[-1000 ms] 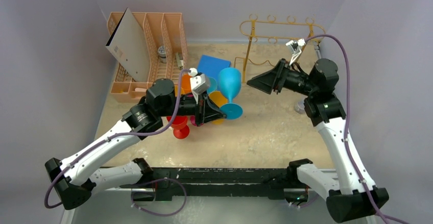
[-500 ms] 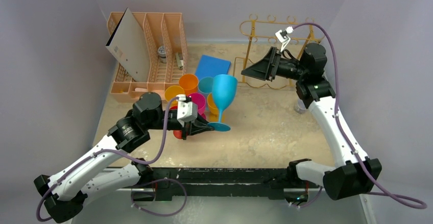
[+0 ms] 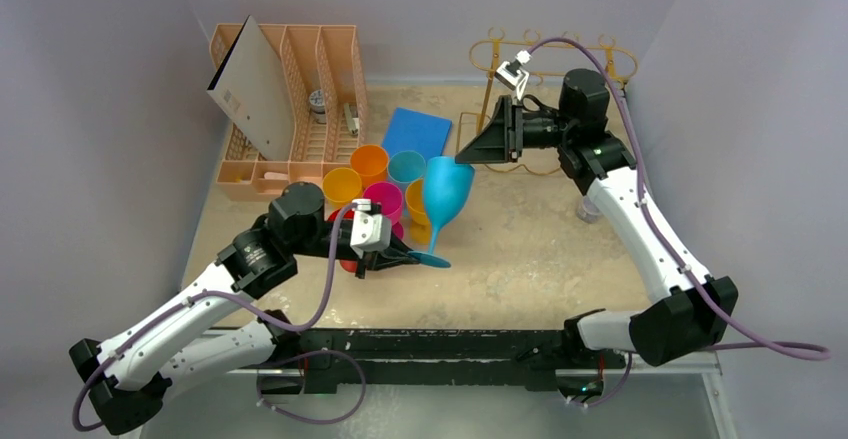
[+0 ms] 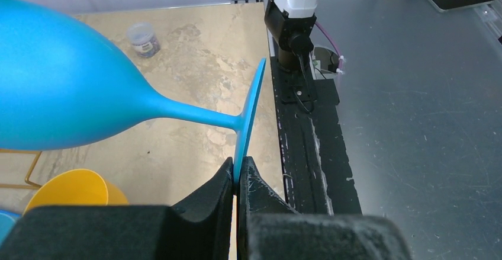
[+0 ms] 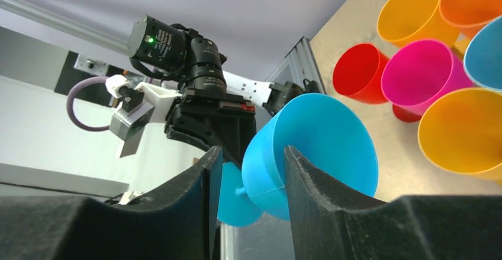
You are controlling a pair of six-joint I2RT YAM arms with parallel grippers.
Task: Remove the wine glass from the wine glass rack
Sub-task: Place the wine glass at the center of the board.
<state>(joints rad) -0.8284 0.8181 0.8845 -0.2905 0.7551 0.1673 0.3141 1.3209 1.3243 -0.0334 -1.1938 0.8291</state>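
**Step:** judged past lift-off. Found wine glass (image 3: 446, 189) well apart from wine glass rack (image 3: 489, 89), at back R of table (image 3: 540, 259). Held in air, tilted, bowl up beside the cups (image 3: 383, 199), foot low toward near edge.

**Left gripper** (image 4: 237, 171): clamped fully closed on thin edge of glass foot. Pinches disc only, w/ stem and bowl free.

**Right gripper** (image 3: 466, 153): aimed at bowl from rack side. Fingers (image 5: 322, 201) partly apart w/ clear gap, nothing clamped. Bowl seen just beyond fingertips in wrist view. Cannot tell if touching.

**Reading:** prob. a 2-arm handover or steadying of bowl, then set-down.

**Next move calls for:**
- Centring right fingers astride bowl before closing.
- Closing gently, given smooth tapered wall, prone to slip.
- Keeping left pinch until sure of 2nd hold. Edge-only hold, prob. free to pivot.
- Minding cups close alongside.

**Cf. 1 s ago:**
- Glass brought lower in view and nearer to arm bases, leaning more than then.
- Left arm drawn back toward its base, still pinching same foot.
- Right arm shifted slightly to L. Wrist now in front of rack, tip still close to bowl.
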